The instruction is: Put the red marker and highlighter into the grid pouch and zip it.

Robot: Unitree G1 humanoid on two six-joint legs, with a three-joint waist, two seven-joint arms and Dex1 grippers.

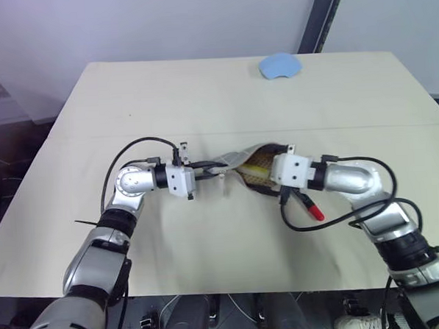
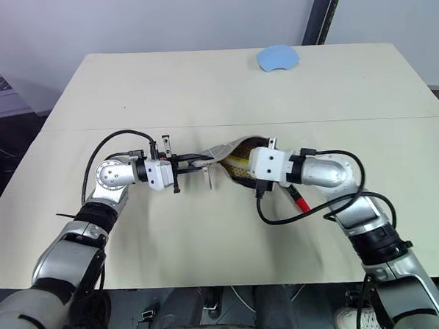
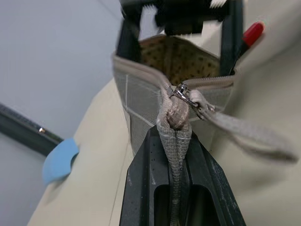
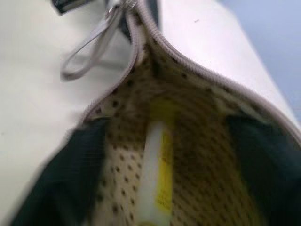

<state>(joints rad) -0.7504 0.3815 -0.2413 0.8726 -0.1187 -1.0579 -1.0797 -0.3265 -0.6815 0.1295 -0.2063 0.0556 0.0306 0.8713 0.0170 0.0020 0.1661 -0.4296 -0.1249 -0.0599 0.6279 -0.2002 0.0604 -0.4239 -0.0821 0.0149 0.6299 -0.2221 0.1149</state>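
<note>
While unzipped, the grid pouch (image 4: 197,113) holds the highlighter (image 4: 157,174) inside.

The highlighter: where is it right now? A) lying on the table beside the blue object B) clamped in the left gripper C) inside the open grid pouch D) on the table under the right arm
C: the right wrist view shows the yellow highlighter lying on the dotted lining inside the open grid pouch, while the left gripper pinches the pouch's zipper end and the red marker lies on the table.
</note>
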